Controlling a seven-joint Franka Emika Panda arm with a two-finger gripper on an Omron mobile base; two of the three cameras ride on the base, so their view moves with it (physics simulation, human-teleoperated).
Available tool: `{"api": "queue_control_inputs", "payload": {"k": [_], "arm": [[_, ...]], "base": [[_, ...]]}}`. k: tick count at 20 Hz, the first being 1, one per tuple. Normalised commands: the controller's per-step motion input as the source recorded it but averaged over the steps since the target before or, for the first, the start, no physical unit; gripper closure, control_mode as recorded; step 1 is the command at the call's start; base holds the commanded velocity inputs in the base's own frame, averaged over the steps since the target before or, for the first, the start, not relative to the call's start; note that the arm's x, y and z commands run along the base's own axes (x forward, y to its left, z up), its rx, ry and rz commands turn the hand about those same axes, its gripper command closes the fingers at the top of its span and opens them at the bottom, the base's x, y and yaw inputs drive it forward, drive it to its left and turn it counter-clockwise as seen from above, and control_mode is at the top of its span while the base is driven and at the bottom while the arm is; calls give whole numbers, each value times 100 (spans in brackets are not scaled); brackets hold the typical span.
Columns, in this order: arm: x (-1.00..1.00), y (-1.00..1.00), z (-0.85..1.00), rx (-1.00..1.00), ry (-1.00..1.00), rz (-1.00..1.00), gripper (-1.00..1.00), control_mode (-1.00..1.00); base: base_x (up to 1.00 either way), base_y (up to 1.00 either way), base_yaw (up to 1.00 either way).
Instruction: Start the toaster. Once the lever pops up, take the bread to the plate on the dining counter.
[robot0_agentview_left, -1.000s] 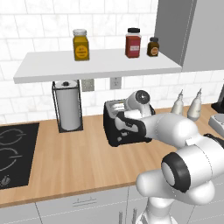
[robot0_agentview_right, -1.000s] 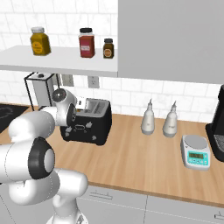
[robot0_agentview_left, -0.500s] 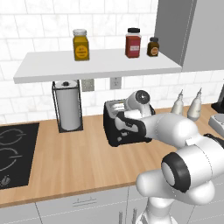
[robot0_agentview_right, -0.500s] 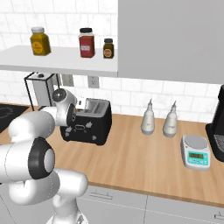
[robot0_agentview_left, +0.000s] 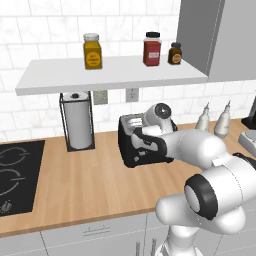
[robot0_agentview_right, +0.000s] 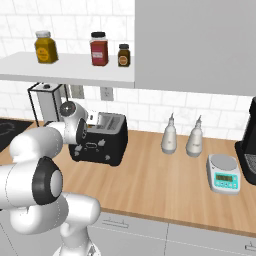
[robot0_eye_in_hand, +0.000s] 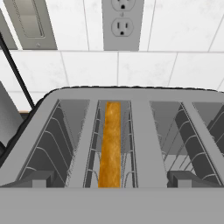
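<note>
The black toaster (robot0_agentview_left: 134, 150) (robot0_agentview_right: 102, 145) stands on the wood wall counter below the shelf. Its silver slotted top (robot0_eye_in_hand: 144, 131) lies right under the hand. The bread (robot0_eye_in_hand: 110, 144), a golden orange-brown slice, stands upright in the slot left of centre, sunk between the wire guides. My gripper (robot0_agentview_left: 146, 134) (robot0_agentview_right: 88, 129) (robot0_eye_in_hand: 111, 180) hovers just above the toaster's top, open, one fingertip (robot0_eye_in_hand: 36, 179) on each side of the slots and nothing between them. The plate and the dining counter are out of view.
A paper towel roll (robot0_agentview_left: 78, 124) in a black stand is left of the toaster, with a cooktop (robot0_agentview_left: 15, 172) further left. Two pale bottles (robot0_agentview_right: 170, 140), a kitchen scale (robot0_agentview_right: 223, 174) and a black coffee machine (robot0_agentview_right: 248, 150) stand to the right. Jars (robot0_agentview_left: 92, 50) sit on the shelf above.
</note>
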Motion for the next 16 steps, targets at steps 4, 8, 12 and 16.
{"api": "queue_control_inputs", "payload": {"k": [4, 8, 12, 16], "arm": [[0, 0, 0, 0, 0, 0, -100, -100], [0, 0, 0, 0, 0, 0, -100, -100], [0, 0, 0, 0, 0, 0, -100, -100], [0, 0, 0, 0, 0, 0, -100, -100]], "base": [[0, 0, 0], [0, 0, 0], [0, 0, 0], [0, 0, 0]]}}
